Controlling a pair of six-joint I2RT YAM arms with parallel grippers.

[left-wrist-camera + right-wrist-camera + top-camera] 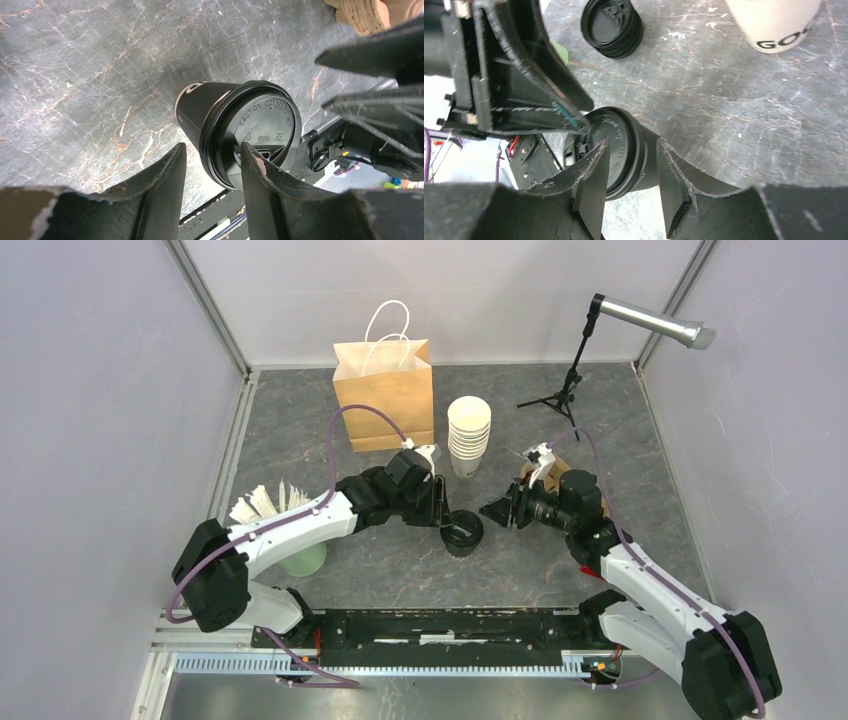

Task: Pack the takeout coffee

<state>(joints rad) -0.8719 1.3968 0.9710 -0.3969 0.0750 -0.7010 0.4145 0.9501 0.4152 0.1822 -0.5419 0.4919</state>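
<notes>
From above, the left tool (pixel 443 514) hangs right over the black, round-lidded takeout coffee (pixel 463 534) on the marbled tabletop (pixel 380 570), and the right tool (pixel 490 510) is just beside it. Left wrist: half-spread fingers (pixel 165 175) straddle the embossed lid (pixel 260 120) rim without gripping it. Right wrist: jagged fingers (pixel 591 175) flank the rim, and I cannot tell whether they grip.

The lidded cup (pixel 462 533) stands mid-counter (pixel 380 570), the left fingers (pixel 160 190) at its left edge and the right fingers (pixel 674 185) just to its right. Behind it stands the cup stack (pixel 468 435), the paper bag (pixel 384 395) left of that, the microphone stand (pixel 575 360) back right
</notes>
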